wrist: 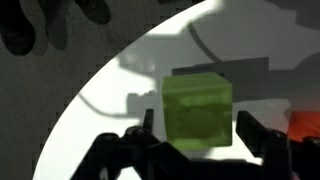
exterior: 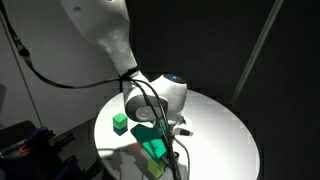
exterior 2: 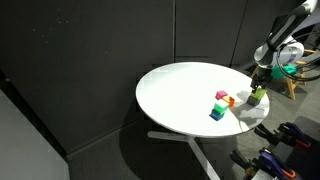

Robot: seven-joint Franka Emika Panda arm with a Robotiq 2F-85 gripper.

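Note:
A light green cube (wrist: 198, 108) rests on a dark grey block on the white round table (wrist: 110, 100), directly between my gripper's two dark fingers (wrist: 247, 130). My gripper (wrist: 197, 120) is open around it, with a narrow gap showing on each side of the cube. In an exterior view the gripper (exterior 2: 258, 90) reaches down at the table's far right edge, over the same light green cube (exterior 2: 256, 98). An orange-red block (wrist: 305, 125) shows at the right edge of the wrist view.
A small cluster of coloured blocks (exterior 2: 221, 103) sits on the table (exterior 2: 180, 95) a little inward of the gripper. In an exterior view the arm's wrist (exterior: 160, 95) covers the gripper; a green cube (exterior: 120, 123) lies beside it. Black wall panels surround the table.

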